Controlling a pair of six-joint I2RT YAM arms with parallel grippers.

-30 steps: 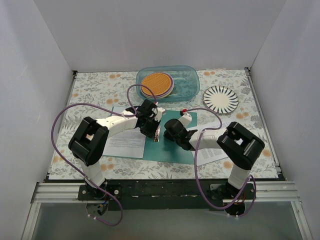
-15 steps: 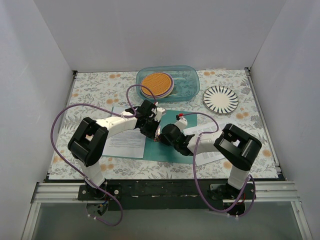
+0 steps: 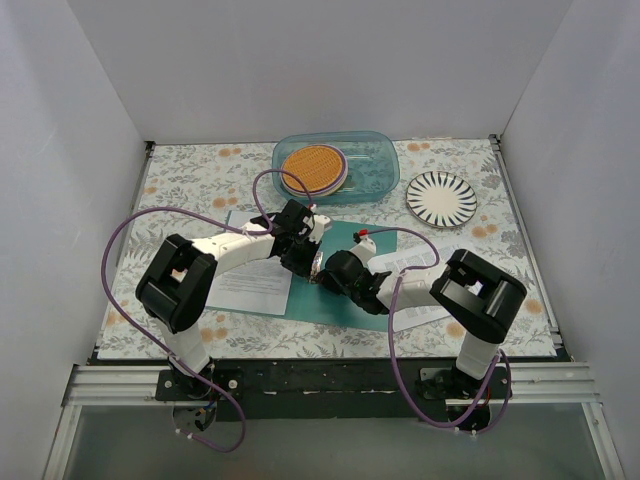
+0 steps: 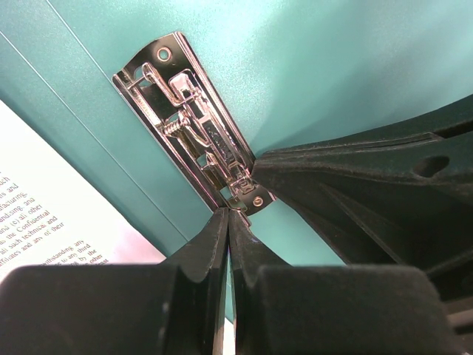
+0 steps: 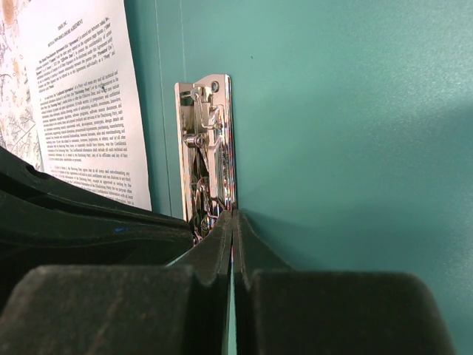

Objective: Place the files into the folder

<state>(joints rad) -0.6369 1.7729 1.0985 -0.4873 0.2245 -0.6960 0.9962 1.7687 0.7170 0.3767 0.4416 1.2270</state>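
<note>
Left gripper point(image 4: 229, 216): fingers pressed together, tips touching the near end of the silver metal clip point(image 4: 191, 122). Right gripper point(image 5: 233, 220): fingers likewise closed, tips at the same end of the clip, just beside the left gripper. Clip: fixed at the spine of the teal folder point(image 4: 332, 66), which lies open and flat on the floral tablecloth point(image 3: 190, 175). Files: one printed sheet point(image 4: 44, 214) on the folder's left half, another point(image 3: 425, 312) at its right edge under the right arm. Behind: clear blue container point(image 3: 370, 150), striped plate point(image 3: 441, 198).
</note>
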